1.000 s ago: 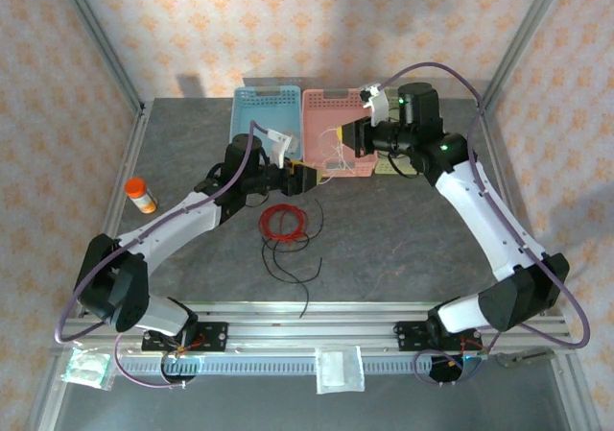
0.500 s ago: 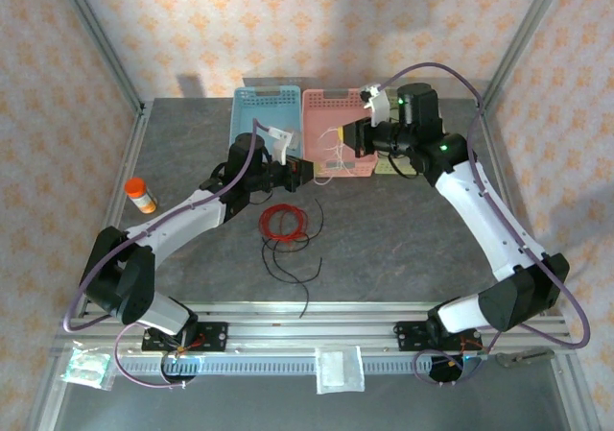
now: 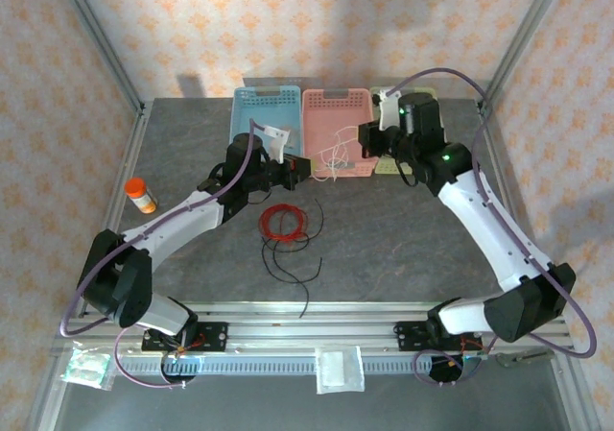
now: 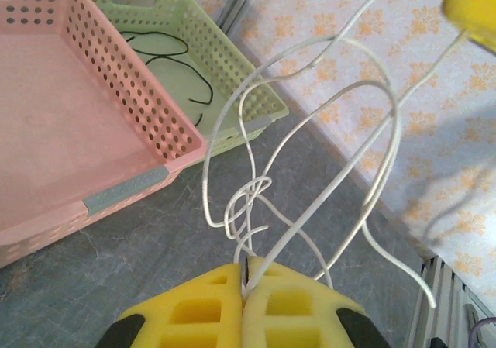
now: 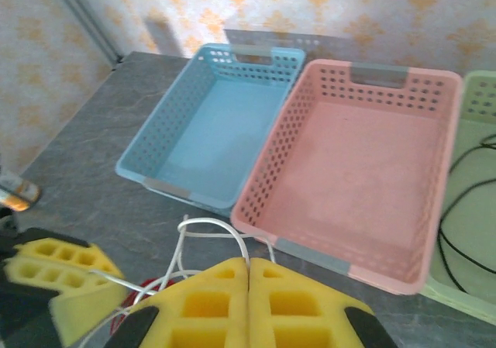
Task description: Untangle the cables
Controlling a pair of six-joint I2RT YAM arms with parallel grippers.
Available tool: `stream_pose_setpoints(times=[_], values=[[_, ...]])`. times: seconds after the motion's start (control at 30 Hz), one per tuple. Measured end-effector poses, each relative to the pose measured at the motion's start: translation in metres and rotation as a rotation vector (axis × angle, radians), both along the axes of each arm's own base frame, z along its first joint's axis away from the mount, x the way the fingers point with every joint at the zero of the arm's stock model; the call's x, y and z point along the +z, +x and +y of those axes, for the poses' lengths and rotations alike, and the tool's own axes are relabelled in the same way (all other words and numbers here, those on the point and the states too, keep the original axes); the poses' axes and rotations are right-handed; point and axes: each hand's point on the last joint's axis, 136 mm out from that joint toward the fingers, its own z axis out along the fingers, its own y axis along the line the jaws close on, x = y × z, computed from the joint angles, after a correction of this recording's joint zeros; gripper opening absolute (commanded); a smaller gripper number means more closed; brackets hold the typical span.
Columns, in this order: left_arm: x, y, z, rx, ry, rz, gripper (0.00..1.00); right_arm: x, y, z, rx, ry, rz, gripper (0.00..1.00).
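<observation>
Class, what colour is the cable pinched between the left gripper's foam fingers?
White; the cable shows best in the left wrist view.

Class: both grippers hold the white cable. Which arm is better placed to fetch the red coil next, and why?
Left, probably: the left gripper hangs close to the red coil, while the right gripper sits farther off by the pink basket. It must first release the white cable.

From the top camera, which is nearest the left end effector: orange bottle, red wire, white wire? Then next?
1. White wire, pinched in the left end effector.
2. Red wire, coiled just below it in the picture.
3. Orange bottle, far left.
</observation>
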Motion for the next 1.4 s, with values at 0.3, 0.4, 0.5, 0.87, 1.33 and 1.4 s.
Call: stream_pose_setpoints(times=[0.3, 0.4, 0.5, 0.87, 1.33, 1.4], values=[[-0.012, 0.003, 0.011, 0.024, 0.033, 0.030, 0.00, 0.023, -0.003, -0.016, -0.068, 0.033, -0.090, 0.00], [-0.011, 0.001, 0.010, 0.012, 0.026, 0.035, 0.00, 0.030, -0.007, -0.006, -0.010, 0.068, -0.101, 0.00], [-0.009, 0.000, 0.008, -0.003, 0.024, 0.040, 0.00, 0.028, -0.005, -0.008, -0.026, 0.067, -0.095, 0.00], [0.039, -0.007, -0.003, -0.100, 0.013, -0.012, 0.00, 0.002, -0.007, -0.022, -0.103, 0.055, -0.079, 0.29], [0.110, -0.018, -0.008, -0.168, -0.036, -0.117, 0.00, -0.064, -0.020, -0.038, -0.056, 0.351, 0.061, 0.56], [0.115, -0.020, -0.010, -0.179, -0.037, -0.129, 0.00, -0.055, -0.026, -0.023, 0.034, 0.408, 0.056, 0.59]])
